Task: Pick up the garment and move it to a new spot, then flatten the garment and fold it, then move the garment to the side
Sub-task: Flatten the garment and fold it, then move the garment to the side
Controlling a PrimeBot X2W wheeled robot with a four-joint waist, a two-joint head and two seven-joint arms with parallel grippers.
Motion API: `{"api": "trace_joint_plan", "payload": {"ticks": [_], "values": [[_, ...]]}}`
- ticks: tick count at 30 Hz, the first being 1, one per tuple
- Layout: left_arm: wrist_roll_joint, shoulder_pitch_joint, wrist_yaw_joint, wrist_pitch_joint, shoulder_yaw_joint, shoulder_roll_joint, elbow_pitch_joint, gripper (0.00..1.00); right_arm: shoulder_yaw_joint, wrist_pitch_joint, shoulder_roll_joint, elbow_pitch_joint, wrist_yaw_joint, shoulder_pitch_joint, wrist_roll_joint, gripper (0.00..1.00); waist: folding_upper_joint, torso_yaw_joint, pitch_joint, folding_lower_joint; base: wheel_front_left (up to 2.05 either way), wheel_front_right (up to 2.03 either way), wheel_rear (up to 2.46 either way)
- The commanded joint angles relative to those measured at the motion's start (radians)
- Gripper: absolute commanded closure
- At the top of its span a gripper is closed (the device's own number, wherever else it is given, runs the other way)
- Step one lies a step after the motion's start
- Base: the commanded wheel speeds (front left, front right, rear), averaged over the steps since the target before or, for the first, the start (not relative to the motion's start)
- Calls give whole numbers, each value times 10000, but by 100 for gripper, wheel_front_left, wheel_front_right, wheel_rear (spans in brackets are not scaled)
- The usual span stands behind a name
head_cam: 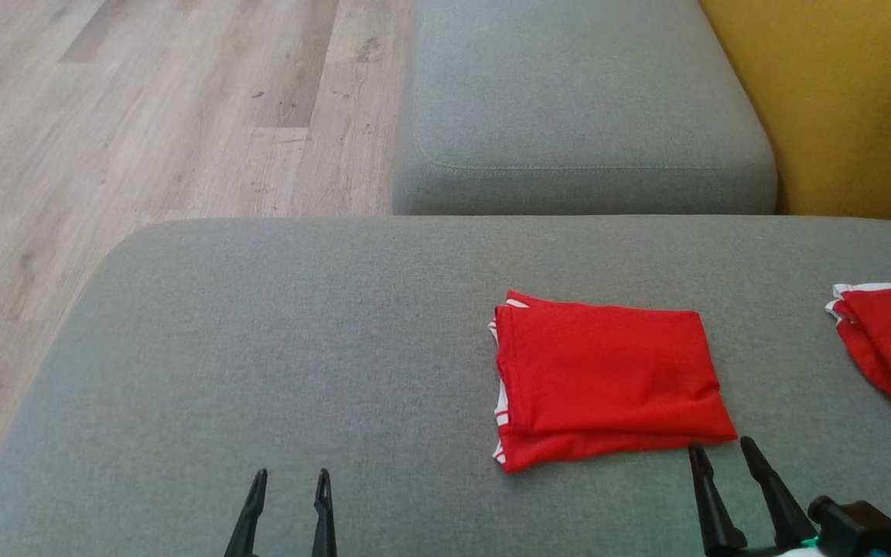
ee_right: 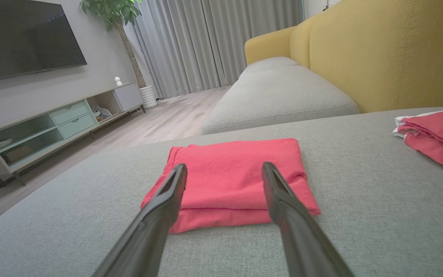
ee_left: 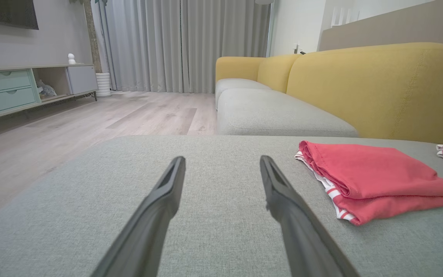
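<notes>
head view: folded red garment (head_cam: 608, 379) lies on grey cushion (head_cam: 260, 348) just ahead of right gripper (head_cam: 721, 445), whose jaws are spread and empty. left gripper (head_cam: 291, 473) is spread too, with the garment off to its right. likely the side move next: pinch all layers at the near edge and lift level.

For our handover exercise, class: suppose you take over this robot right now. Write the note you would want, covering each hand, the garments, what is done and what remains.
The left hand is open and empty, over the bare grey cushion.
The right hand is open and empty, at the near right corner of the folded red garment.
A second red garment lies at the cushion's right edge, apart from the first.
Done: the garment appears flattened and folded.
Left: probably only moving it to the side.
</notes>
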State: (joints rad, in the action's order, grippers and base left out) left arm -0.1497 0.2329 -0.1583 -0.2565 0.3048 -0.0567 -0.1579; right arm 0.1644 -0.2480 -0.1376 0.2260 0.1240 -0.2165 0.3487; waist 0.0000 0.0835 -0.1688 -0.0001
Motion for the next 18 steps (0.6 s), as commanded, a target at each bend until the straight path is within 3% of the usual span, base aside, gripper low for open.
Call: {"api": "trace_joint_plan", "payload": {"ticks": [1,18], "values": [[83,-329,-49,-53,-363,64,255,0,161,-136,-76,-362,67,305,-122,0,0,-2,-11,1,0,0,0],[114,-297,-27,-53,-415,64,243,0,209,-137,59,-556,67,180,-265,0,0,2,12,1,0,0,0]]}}
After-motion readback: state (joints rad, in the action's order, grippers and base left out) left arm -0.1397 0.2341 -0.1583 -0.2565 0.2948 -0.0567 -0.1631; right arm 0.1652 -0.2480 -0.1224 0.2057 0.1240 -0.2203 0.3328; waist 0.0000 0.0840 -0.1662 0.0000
